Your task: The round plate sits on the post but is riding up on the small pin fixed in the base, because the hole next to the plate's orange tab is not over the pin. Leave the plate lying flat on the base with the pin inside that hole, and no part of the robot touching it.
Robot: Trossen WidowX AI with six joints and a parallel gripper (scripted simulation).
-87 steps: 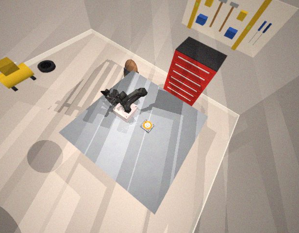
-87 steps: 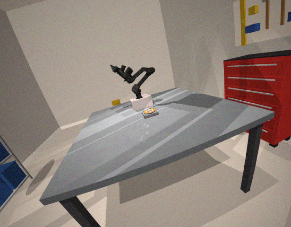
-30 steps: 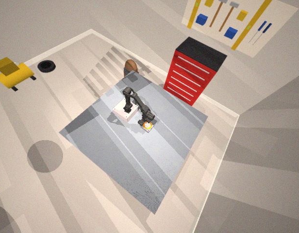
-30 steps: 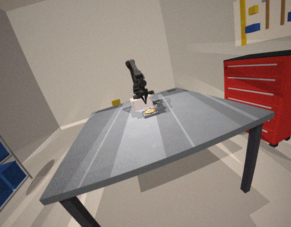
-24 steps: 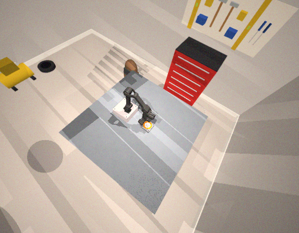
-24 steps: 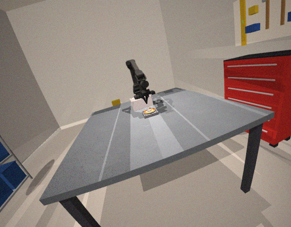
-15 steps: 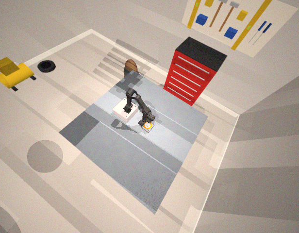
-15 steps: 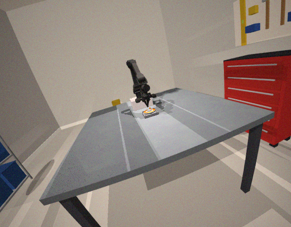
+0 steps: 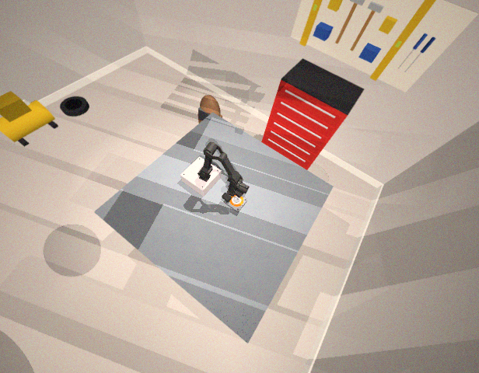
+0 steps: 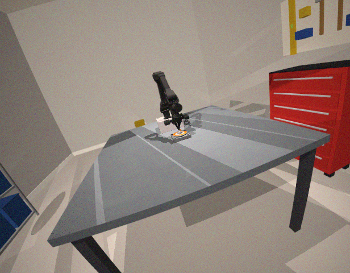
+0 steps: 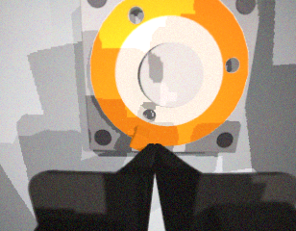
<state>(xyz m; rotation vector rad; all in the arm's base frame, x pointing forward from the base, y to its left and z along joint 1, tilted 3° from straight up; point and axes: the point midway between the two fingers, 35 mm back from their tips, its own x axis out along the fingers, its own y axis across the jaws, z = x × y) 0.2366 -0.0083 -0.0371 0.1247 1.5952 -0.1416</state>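
Observation:
The round plate, orange with a white centre (image 11: 235, 96) (image 10: 175, 135), sits around the post (image 11: 182, 74) on the square grey base (image 11: 233, 127) (image 10: 184, 139). In the wrist view its orange tab (image 11: 137, 139) points to the lower left, and the hole nearest it (image 11: 149, 115) shows a grey and dark inside. I cannot tell whether the pin is in it, nor the plate's tilt. My gripper (image 11: 154, 149) (image 10: 178, 129) is shut and empty. Its tips are at the plate's near rim, just right of the tab; whether they touch is unclear.
The arm's white mounting block (image 9: 197, 176) (image 10: 166, 126) stands on the grey table (image 9: 232, 249) (image 10: 140, 176) behind the base. Dark screw heads (image 11: 225, 140) (image 11: 103, 137) sit at the base's corners. A red drawer cabinet (image 9: 308, 124) (image 10: 310, 123) stands beyond the table.

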